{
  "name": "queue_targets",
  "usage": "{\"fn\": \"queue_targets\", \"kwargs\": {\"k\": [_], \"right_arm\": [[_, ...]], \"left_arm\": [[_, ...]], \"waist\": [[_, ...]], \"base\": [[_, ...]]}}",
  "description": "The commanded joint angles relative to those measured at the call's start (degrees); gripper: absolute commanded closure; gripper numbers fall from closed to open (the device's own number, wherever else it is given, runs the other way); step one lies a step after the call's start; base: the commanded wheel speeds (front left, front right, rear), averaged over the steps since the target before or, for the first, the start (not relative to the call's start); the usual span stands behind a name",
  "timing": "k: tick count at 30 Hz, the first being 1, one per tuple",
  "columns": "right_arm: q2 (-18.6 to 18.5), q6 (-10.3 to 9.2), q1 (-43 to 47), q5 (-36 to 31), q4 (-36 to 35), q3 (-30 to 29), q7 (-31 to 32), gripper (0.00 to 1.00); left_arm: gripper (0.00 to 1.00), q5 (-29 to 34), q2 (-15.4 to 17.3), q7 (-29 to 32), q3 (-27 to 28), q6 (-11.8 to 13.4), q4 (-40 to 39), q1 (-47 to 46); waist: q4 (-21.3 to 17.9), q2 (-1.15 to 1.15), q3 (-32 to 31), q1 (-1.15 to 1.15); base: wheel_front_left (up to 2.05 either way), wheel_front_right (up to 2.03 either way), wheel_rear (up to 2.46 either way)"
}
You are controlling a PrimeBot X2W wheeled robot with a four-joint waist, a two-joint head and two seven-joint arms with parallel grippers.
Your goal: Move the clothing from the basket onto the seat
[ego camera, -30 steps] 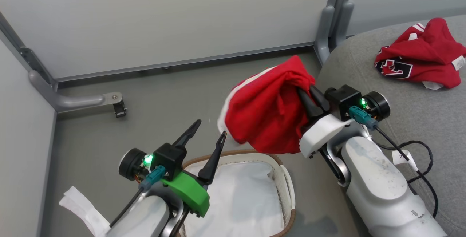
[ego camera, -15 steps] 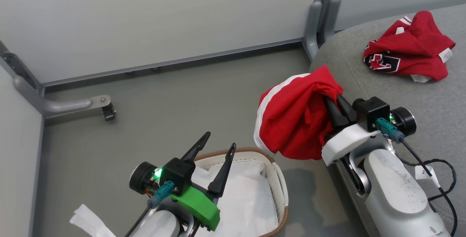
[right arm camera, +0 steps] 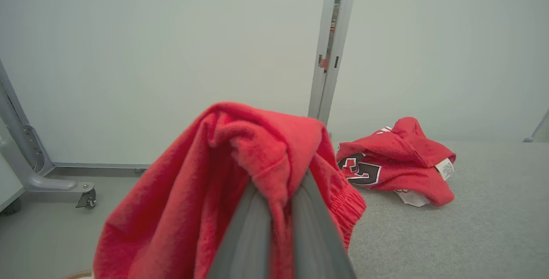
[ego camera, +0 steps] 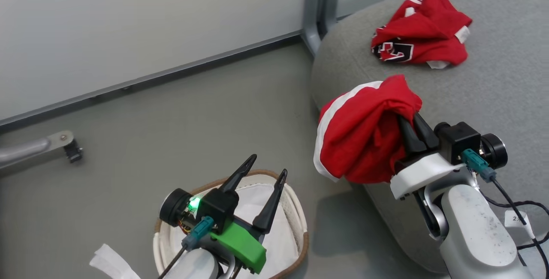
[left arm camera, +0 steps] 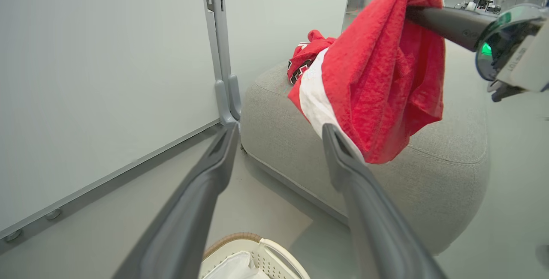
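Clothing (right arm camera: 206, 184): two red garments. The white-banded garment (ego camera: 364, 137) hangs bunched from the right gripper (ego camera: 410, 118), which is clamped tight on a gathered fold, raised by the near edge of the seat (ego camera: 493, 86). The lettered garment (ego camera: 418, 41), marked in black and white, lies crumpled farther back on the cushion, well apart from the first. The fabric appears soft, light and limp, draping freely below the grip. It is judged neither fragile nor slippery, and is best taken at a thick bunched fold rather than a single layer, since the hanging tail could drag on the seat's edge. The left gripper (ego camera: 269, 164) is spread wide and empty above the basket (ego camera: 305, 244), where a white liner (ego camera: 283, 232) shows. Count: two garments, one basket, one seat, two grippers.
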Motion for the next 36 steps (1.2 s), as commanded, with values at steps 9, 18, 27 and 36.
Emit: {"fn": "queue_targets", "kwargs": {"k": [9, 18, 27, 36], "right_arm": [[1.00, -0.08, 2.54, -0.50, -1.92, -1.37, -0.13, 1.00], [1.32, -0.08, 3.64, -0.40, -2.24, -3.04, -0.13, 1.00], [0.24, -0.08, 0.36, -1.03, -1.07, -5.86, -0.13, 1.00], [-5.57, -0.08, -15.39, -0.91, 2.99, -8.98, -0.13, 1.00]], "left_arm": [[0.00, 2.42, -0.82, -0.04, -0.37, -1.37, 0.96, -1.39], [0.00, 3.52, -1.43, -0.04, -1.18, -2.09, 1.92, -1.86], [0.00, 4.49, -1.32, -0.04, -1.14, -2.43, 2.01, -2.69], [0.00, 5.72, -0.20, -0.04, -1.18, -2.55, 1.12, -4.49]], "waist": [[-12.26, 0.00, 4.84, 0.00], [-12.80, 0.00, 5.29, 0.00], [-8.49, 0.00, 6.91, 0.00], [-3.63, 0.00, 11.76, 0.00]], "base": [[0.00, 0.00, 0.00], [0.00, 0.00, 0.00], [0.00, 0.00, 0.00], [0.00, 0.00, 0.00]]}}
